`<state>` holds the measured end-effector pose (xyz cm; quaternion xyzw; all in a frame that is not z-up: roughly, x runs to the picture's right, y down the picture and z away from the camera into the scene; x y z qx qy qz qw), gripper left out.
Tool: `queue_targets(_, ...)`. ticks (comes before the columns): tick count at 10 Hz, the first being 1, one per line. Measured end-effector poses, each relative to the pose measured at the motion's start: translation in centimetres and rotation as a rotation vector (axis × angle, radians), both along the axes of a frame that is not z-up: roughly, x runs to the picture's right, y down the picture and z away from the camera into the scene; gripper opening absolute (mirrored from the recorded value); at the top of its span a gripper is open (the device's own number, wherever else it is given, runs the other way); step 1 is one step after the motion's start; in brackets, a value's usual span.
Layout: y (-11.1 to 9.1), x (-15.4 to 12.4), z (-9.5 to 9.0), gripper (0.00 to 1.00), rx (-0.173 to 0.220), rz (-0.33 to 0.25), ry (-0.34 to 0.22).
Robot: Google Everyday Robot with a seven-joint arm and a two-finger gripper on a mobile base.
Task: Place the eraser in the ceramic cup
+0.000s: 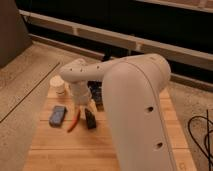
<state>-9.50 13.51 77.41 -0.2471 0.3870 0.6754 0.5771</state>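
In the camera view the white arm [131, 100] reaches in from the right and bends down over the wooden table [55, 145]. The gripper [83, 104] hangs just above and a little left of the eraser [90, 119], jaws spread and holding nothing. The eraser lies flat beside an orange stick [74, 121], with a blue block [57, 114] further left. The ceramic cup [58, 86] stands upright at the far left. This looks like the approach to the grasp; next comes lowering onto the eraser and closing across it without catching the stick. The wrist hides most of the fingers, and dark shapes behind it cannot be made out.
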Motion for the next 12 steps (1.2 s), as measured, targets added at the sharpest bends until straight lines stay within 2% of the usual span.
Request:
queue_targets(2, 0.2, 1.3, -0.2, 0.65, 0.007, 0.009, 0.021)
queue_targets(4, -0.3, 2.1, 0.0, 0.65, 0.038, 0.012, 0.014)
queue_targets(6, -1.8, 1.8, 1.1, 0.65, 0.101, 0.000, -0.066)
queue_targets(8, -2.2, 0.8, 2.0, 0.65, 0.123, -0.003, -0.145)
queue_targets(10, -1.2, -0.5, 2.8, 0.65, 0.107, -0.011, -0.204)
queue_targets(12, -0.2, -1.1, 3.4, 0.65, 0.080, -0.023, -0.232)
